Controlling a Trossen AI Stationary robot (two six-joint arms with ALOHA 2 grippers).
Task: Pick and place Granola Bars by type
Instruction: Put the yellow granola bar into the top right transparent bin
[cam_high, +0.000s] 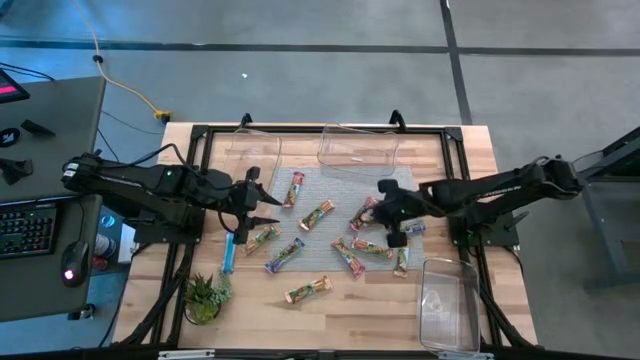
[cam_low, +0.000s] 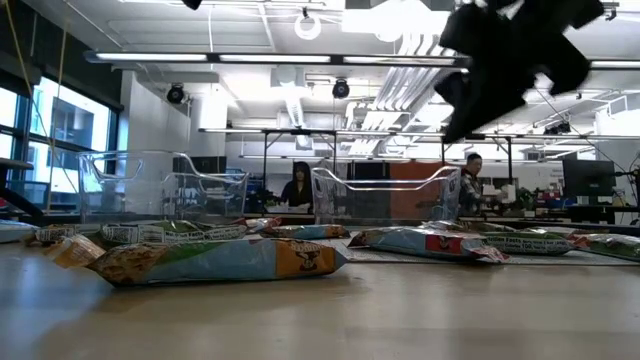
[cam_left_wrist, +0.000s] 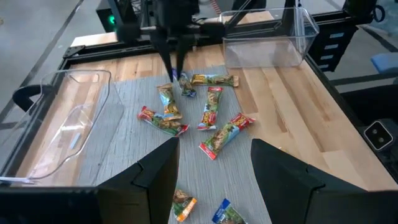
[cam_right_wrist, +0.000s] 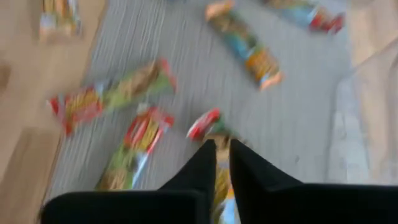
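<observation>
Both arms reach inward; right gripper (cam_high: 397, 238) points down over granola bars (cam_high: 372, 247)

bright, even indoor light from long ceiling light strips (cam_low: 270, 57) seen in the low view. shadows on the wooden table (cam_high: 470, 150) are soft and faint. glare glints off the clear plastic bins (cam_left_wrist: 273, 37). in the low view the nearest granola bar (cam_low: 215, 262) is soft and a gripper overhead shows as a dark silhouette. the right wrist view is smeared with motion blur.
</observation>
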